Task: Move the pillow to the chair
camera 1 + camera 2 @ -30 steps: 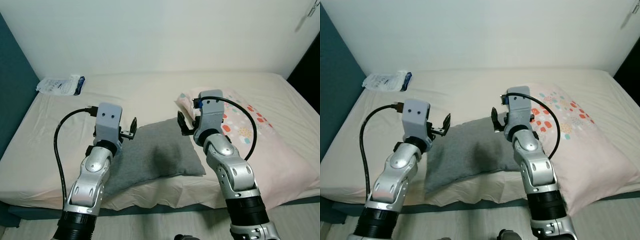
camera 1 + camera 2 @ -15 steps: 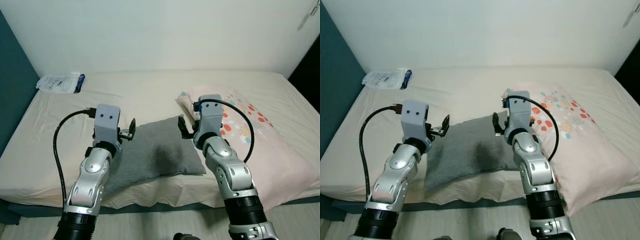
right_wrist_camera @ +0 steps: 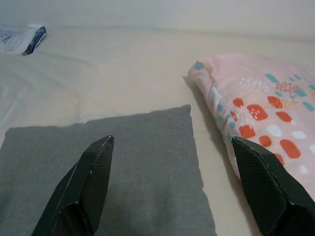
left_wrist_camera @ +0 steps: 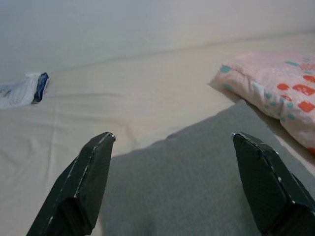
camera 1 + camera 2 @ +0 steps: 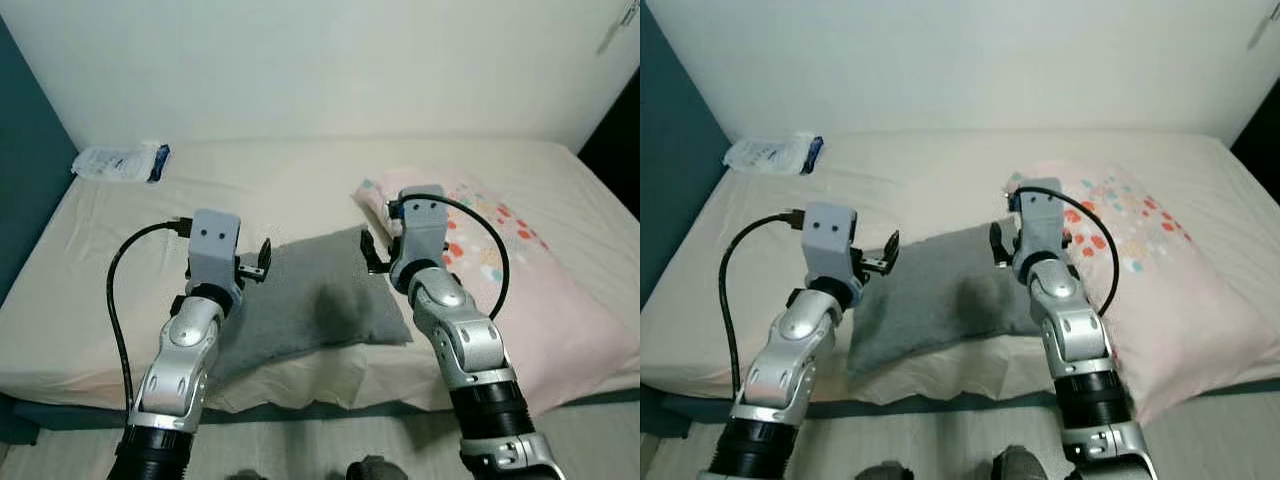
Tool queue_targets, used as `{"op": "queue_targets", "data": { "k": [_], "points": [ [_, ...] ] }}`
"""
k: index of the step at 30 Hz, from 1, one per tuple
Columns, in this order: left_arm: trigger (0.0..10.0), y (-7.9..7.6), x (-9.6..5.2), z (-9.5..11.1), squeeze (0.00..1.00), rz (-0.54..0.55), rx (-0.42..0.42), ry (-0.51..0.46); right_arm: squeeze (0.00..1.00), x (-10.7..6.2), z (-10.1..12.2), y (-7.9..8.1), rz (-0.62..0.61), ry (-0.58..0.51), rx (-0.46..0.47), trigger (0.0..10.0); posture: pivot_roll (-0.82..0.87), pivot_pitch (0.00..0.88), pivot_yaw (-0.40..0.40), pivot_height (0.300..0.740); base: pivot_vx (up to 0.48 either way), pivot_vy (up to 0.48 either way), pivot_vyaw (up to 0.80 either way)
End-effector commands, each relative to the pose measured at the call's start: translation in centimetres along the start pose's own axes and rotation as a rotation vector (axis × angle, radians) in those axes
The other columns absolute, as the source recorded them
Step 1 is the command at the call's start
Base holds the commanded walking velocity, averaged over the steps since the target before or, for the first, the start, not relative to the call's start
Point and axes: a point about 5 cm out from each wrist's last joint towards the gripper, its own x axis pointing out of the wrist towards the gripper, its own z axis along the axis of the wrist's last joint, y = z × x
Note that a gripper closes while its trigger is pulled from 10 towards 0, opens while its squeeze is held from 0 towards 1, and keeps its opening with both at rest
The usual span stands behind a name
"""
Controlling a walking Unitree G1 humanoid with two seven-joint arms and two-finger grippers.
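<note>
Head stereo pair: high, facing forward and down over bed (image 5: pixel 300 180), both arms in frame, wall behind. Eye views share whole scene, slightly offset sideways. Left wrist view: low, close over grey pillow (image 4: pixel 197 167), facing wall. Right wrist view: same, close, low. Wrist views share grey pillow, patterned pillow (image 3: pixel 266 103), packet (image 4: pixel 22 89).

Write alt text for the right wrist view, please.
The right end effector hangs open above a grey pillow on a cream bed. A pink patterned pillow lies beside it, and a white packet sits far off.
</note>
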Motion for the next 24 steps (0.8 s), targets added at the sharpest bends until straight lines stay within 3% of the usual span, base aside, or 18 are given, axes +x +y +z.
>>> {"op": "queue_targets", "data": {
  "k": [1, 24],
  "points": [
    [10.0, -0.02, -0.24, -0.66, 0.00, -0.001, -0.007, 0.033, 0.00, 0.08, -0.43, -0.12, -0.006, 0.008, -0.007, 10.0, -0.01, 0.126, 0.002, 0.637, 0.000, 0.000, 0.00],
    [10.0, -0.07, 0.19, -0.82, 0.00, 0.013, -0.008, 0.041, 0.00, 0.40, -1.15, -0.49, -0.032, 0.004, -0.038, 10.0, -0.01, 0.113, 0.002, 0.603, 0.000, 0.000, 0.00]
  ]
}}
